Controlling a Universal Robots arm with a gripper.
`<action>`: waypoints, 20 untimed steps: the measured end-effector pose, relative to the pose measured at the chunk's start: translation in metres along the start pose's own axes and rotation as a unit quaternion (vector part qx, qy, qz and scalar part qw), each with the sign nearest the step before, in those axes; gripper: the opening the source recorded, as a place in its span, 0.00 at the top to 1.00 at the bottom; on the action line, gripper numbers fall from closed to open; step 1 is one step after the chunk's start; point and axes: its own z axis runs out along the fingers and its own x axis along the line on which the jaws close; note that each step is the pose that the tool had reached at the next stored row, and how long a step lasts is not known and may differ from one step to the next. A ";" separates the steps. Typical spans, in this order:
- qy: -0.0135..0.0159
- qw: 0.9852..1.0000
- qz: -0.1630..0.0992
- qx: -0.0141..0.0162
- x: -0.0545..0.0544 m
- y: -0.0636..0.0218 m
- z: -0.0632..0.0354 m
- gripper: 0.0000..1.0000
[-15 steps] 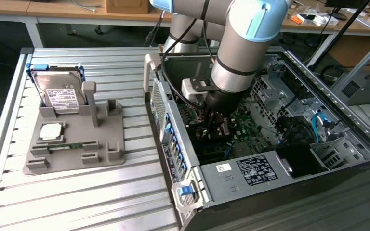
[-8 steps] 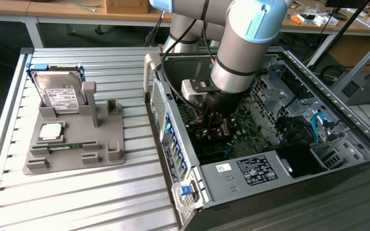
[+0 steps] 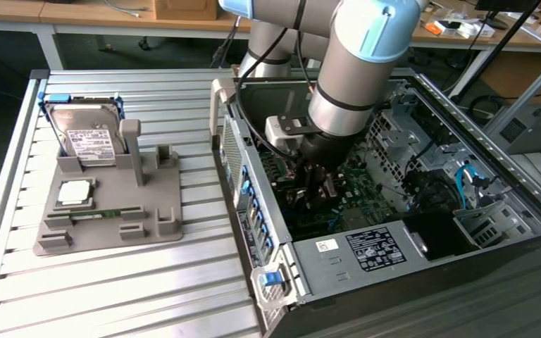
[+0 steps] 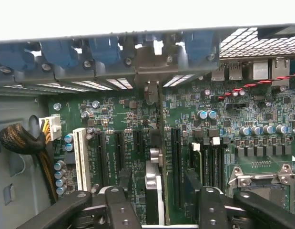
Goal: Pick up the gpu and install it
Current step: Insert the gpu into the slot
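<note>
Fingers (image 4: pixel 116 210) stand apart on either side of the gpu (image 4: pixel 154 191), which sits edge-on in its motherboard (image 4: pixel 137 119) slot inside the computer case (image 3: pixel 383 274); judged best: check full seating, bracket flush against the rear wall.

gpu (image 4: pixel 154 157) upright in motherboard (image 4: pixel 261 119) slot

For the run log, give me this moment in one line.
stage: gpu install | gripper: open, fingers either side of gpu | gpu: on edge at motherboard slot, not gripped | site: inside computer case
</note>
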 end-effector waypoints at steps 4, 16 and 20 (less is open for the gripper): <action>0.000 1.000 0.000 0.001 0.000 -0.0002 -0.0155 0.44; 0.014 1.000 -0.012 0.004 0.000 0.0018 -0.0489 0.59; 0.025 0.999 -0.025 0.005 0.000 0.0020 -0.0489 0.83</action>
